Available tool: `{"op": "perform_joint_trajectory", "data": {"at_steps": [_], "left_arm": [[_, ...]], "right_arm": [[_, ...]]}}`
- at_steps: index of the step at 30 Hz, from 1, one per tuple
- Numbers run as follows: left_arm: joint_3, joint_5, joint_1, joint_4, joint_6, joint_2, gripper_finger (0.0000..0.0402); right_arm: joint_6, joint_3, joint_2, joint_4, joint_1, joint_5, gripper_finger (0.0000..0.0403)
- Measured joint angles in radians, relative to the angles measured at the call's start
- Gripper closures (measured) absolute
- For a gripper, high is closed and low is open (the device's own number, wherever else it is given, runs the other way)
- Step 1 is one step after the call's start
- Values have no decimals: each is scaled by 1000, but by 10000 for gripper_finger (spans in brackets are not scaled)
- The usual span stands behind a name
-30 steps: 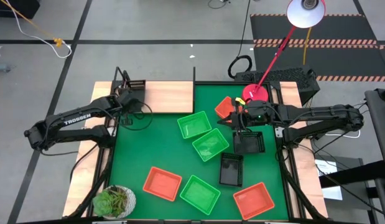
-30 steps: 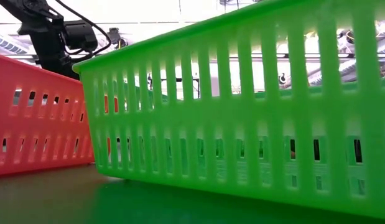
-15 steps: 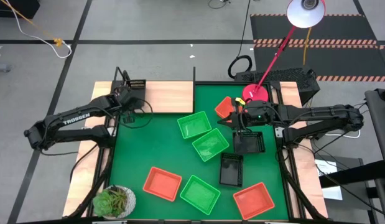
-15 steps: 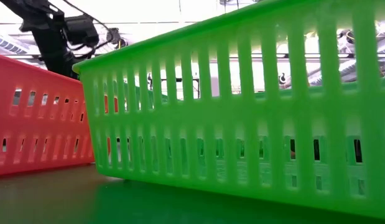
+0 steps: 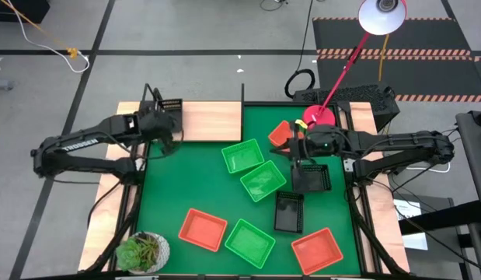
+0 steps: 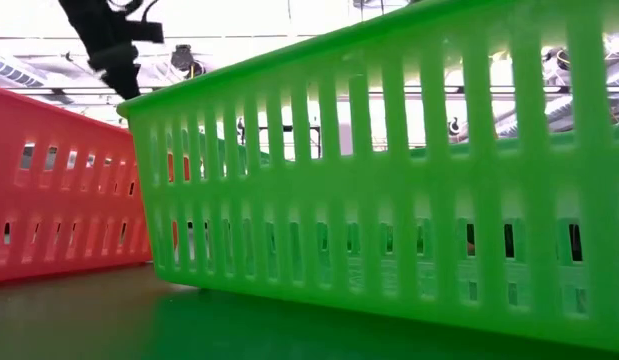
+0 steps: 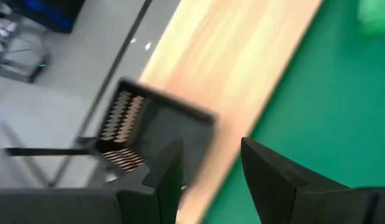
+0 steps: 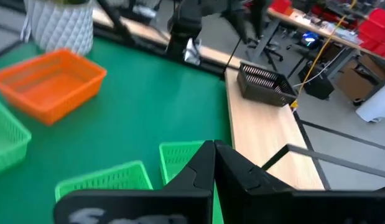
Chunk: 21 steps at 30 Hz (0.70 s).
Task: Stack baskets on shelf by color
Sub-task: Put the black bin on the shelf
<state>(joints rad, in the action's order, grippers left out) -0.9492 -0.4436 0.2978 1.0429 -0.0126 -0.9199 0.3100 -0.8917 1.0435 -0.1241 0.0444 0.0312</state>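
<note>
A black basket (image 5: pixel 169 105) (image 7: pixel 148 127) sits flat on the far left corner of the light-wood shelf (image 5: pixel 213 120). My left gripper (image 5: pixel 166 134) (image 7: pixel 211 177) hovers just near of it, open, with nothing between its fingers. My right gripper (image 5: pixel 291 149) (image 8: pixel 214 158) is shut and empty over the green mat, between a red basket (image 5: pixel 280 134) and a black basket (image 5: pixel 311 177). Green baskets (image 5: pixel 242 155) (image 5: pixel 263 180) (image 5: pixel 250 241), red baskets (image 5: pixel 203 229) (image 5: pixel 316 249) and another black one (image 5: pixel 289 211) lie scattered on the mat.
A potted plant (image 5: pixel 143 251) stands at the near left corner. A red lamp base (image 5: pixel 319 117) stands at the far right, its arm reaching over the table's far edge. Thin black uprights (image 5: pixel 242 93) rise from the shelf. The low view is filled by a green basket (image 6: pixel 389 180) and a red one (image 6: pixel 59 190).
My left gripper has risen above the shelf's left end and shifted slightly toward the table's right. The black basket stays where it was on the shelf. My right arm has kept still.
</note>
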Motion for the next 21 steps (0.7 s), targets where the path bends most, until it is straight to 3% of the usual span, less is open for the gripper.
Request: {"op": "perform_joint_trajectory", "data": {"at_steps": [6,9,18,21], "left_arm": [[31,-14,-207,-63,-169,-4,285],[83,-62,-257,-65,-223,-4,310],[314,-177,-191,-309,-238,-21,379],[350,-187,-137,-318,-226,-50,396]], "right_arm": [[-94,0,46,115,0,1,403],[-95,0,93,169,0,1,403],[-54,0,186,232,0,-2,403],[-30,0,187,233,0,-2,403]]}}
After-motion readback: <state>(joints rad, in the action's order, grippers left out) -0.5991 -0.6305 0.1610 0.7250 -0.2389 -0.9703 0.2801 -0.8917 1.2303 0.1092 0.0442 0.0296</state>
